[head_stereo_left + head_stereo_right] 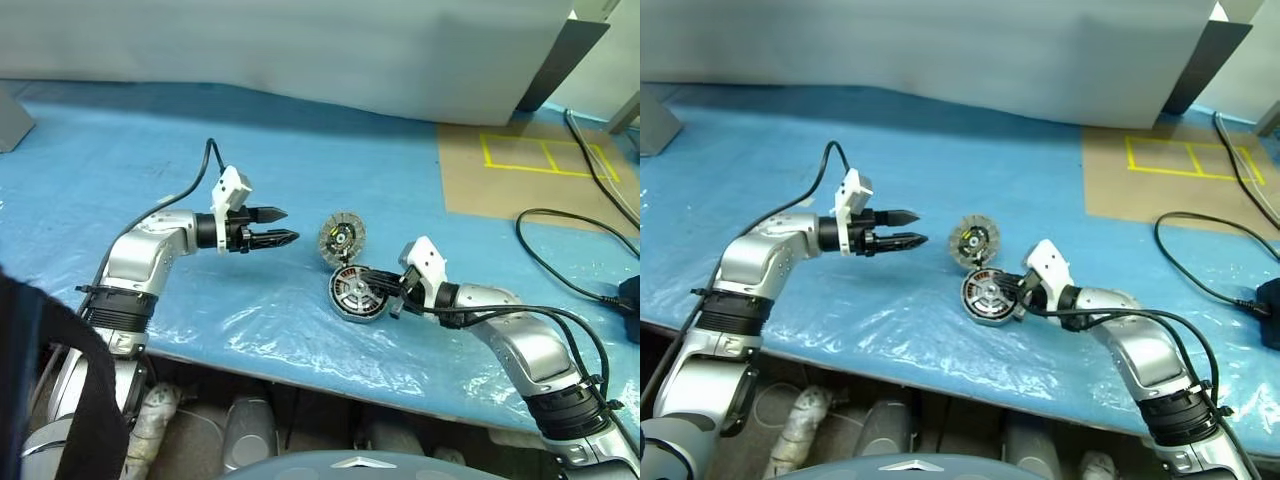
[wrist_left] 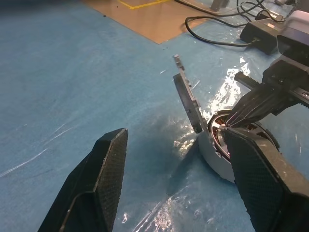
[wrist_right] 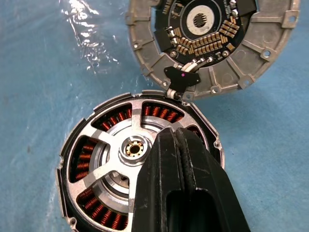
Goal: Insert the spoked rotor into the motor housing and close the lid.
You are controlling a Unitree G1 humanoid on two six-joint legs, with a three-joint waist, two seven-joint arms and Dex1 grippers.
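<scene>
Left eye view: the left claw [image 1: 284,226] is held open, apart from the upright lid [image 1: 342,238] beyond its tips. The spoked rotor [image 3: 120,164] is seated in the motor housing [image 1: 357,297], pressed by the closed, empty right claw [image 1: 378,293]. The lid should be tipped down squarely.

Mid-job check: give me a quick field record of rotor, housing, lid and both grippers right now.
spoked rotor: seated in the housing, copper windings visible between its spokes
motor housing: flat on the blue sheet
lid: open, standing up from the housing's far edge
right gripper: shut, fingers over the rotor
left gripper: open, empty, hovering to the left of the lid
remaining: close the lid
</scene>
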